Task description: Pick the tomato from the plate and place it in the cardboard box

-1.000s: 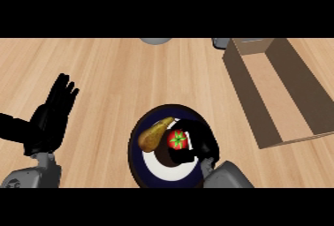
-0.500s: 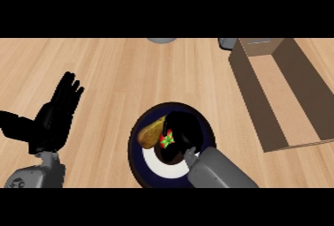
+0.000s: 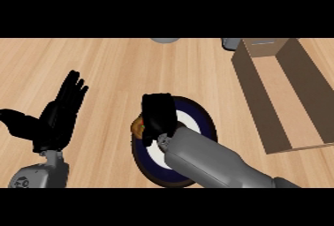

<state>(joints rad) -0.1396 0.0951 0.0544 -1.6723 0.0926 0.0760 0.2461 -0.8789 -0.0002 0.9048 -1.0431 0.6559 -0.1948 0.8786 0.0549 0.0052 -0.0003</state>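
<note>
While the right hand [image 3: 158,115] hangs over the dark round plate [image 3: 199,117], hiding the tomato beneath it, I cannot tell how its fingers sit. Only an orange-brown sliver [image 3: 137,126] peeks out leftward. A blind grasp might nudge that neighbour instead. The left hand [image 3: 60,114] rests open, fingers up. The cardboard box [image 3: 287,88] stands open-topped, flat-walled, on woodgrain counter [image 3: 117,66].

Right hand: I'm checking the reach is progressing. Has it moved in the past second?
Yes. The right hand has moved up and left across the plate, now covering the food, away from the cardboard box.
</note>
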